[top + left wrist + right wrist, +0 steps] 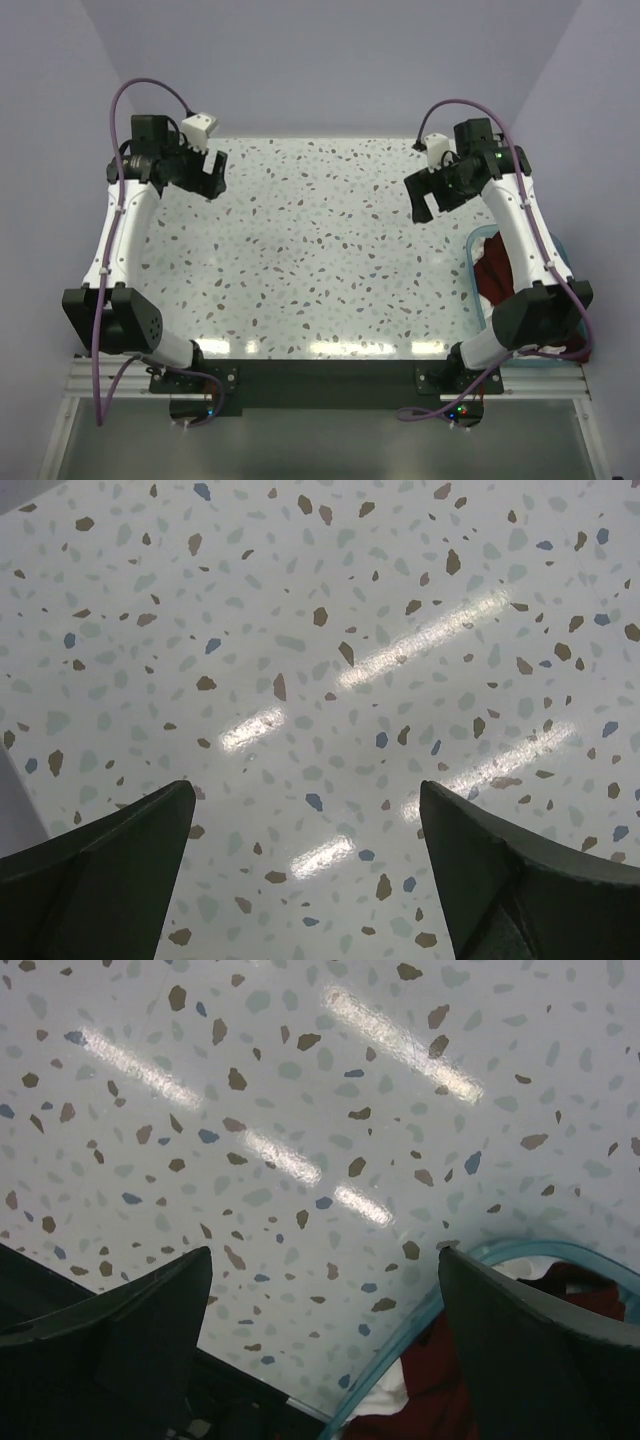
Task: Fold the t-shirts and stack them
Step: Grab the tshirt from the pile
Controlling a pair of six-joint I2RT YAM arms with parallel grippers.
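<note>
Left claw [213, 183], ten o'clock: hovers above the speckled desk [320, 260], spread wide, gripping nothing; probably parked high and to the side to leave room for spreading cloth. Right claw [428, 208], two o'clock: likewise raised, gaping, holding nothing, but sits nearer the work. Light blue tub [470, 262], four o'clock, at the desk's edge beside the right arm: holds the maroon t-shirt [494, 276] in a crumpled heap, with the white t-shirt [383, 1400] bunched against it near the rim, shown by the right wrist view. No folding done yet; seemingly calls for the right claw to dip in first.
</note>
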